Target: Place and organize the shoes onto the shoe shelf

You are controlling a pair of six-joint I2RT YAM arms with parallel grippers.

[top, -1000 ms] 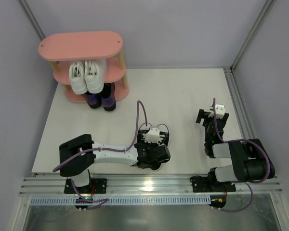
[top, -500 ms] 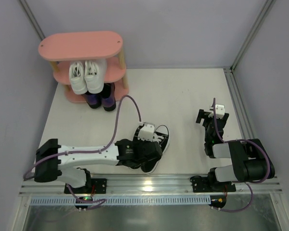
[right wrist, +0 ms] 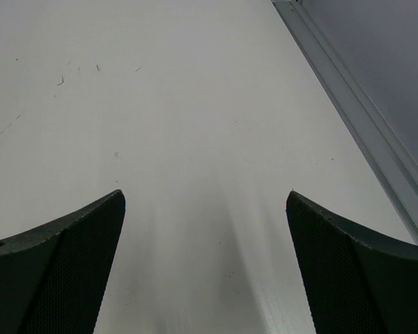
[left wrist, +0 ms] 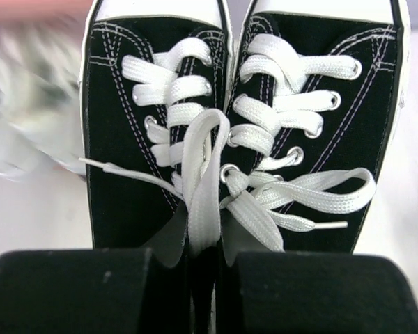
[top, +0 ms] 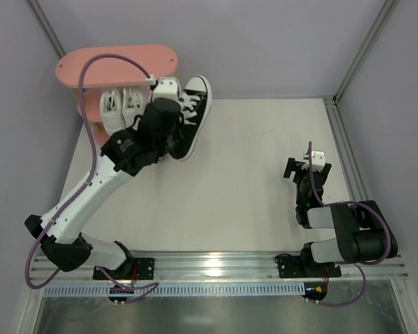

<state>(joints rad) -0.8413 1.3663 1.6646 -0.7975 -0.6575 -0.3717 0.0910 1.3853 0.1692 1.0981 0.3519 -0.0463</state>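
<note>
Swung away from the near middle of the table [top: 251, 160], where it stood a second ago, the left arm now stretches to the far left corner and carries the pair of black canvas sneakers [top: 189, 129] with it. From overhead, the pair sits against the right end of the shoe shelf [top: 111, 66], white toe caps pointing toward the back wall. How high the pair hangs above the table cannot be told. The left gripper [left wrist: 202, 278] is nearly closed, pinching the two inner sides of the sneakers together near the heels. Its black fingers [left wrist: 70, 292] fill the bottom of the wrist view, with the white laces lying loose just above them. A pair of white sneakers [top: 122, 108] rests side by side on the shelf's middle pink board, toes pointing out toward the arms. The arm covers the lowest board. In the left wrist view the shelf and the white pair are only a pink and pale blur at the upper left. The right gripper [top: 308, 170] sits well apart over bare table at the right side, and its fingers [right wrist: 56, 264] are spread wide, holding nothing.
</note>
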